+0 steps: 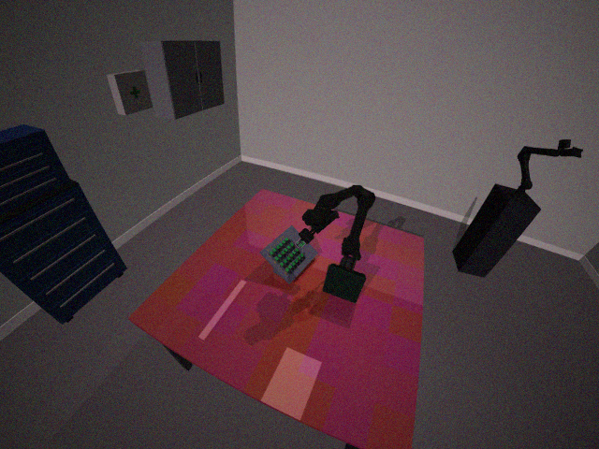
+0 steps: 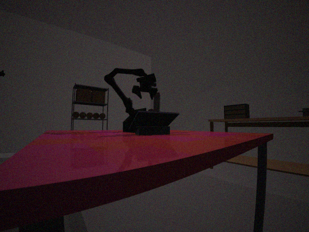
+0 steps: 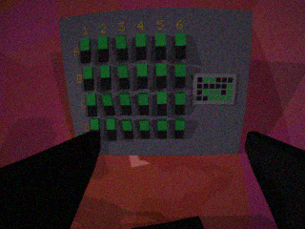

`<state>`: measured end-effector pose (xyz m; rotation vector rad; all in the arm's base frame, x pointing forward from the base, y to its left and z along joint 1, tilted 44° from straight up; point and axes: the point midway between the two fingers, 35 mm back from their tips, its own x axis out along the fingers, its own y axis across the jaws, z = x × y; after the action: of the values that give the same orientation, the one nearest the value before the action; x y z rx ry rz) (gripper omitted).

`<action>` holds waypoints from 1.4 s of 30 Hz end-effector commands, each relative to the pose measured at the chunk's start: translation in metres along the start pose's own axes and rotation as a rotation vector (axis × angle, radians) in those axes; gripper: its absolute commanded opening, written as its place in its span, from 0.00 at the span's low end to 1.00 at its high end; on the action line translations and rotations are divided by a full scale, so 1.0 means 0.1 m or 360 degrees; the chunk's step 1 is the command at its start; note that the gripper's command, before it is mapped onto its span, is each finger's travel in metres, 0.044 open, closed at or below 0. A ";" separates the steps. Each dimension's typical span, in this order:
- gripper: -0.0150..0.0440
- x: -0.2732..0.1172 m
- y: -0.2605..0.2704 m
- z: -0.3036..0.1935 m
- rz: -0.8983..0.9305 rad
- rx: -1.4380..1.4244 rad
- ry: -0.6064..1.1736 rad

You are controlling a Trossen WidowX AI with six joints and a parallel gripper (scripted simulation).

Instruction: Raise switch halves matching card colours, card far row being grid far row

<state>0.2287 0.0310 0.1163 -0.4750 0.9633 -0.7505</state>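
Observation:
The grey panel point(image 1: 291, 232) point(image 2: 157, 121) point(image 3: 221, 43) carries a grid of two-tone switches, rows A to D and columns 1 to 6. Each switch shows a green far half and a dark near half; which half is raised is hard to tell in this dim, grainy view. The small card point(image 3: 214, 89) lies right of the grid, with green and dark squares; its far row reads dark, green, green, then dark squares. My gripper point(image 1: 299, 244) point(image 2: 146, 98) point(image 3: 173, 139) is open and empty above the panel, its fingers spread wide at the near side in the wrist view.
The arm's dark green base box point(image 1: 343, 282) stands on the pink and orange table point(image 1: 367, 357) point(image 2: 62, 159) beside the panel. In the exterior view, an upright brownish block point(image 2: 156, 102) shows beyond the panel. A second arm on a dark cabinet point(image 1: 498, 226) stands off the table.

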 end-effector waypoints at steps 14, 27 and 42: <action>0.31 1.00 0.85 0.39 0.0010 -0.0011 0.0028; 0.25 1.36 0.85 0.37 0.0008 -0.0011 -0.0015; 0.25 1.58 0.85 0.37 0.0006 -0.0011 -0.0017</action>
<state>0.3473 -0.0265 -0.0047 -0.4776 0.9482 -0.7442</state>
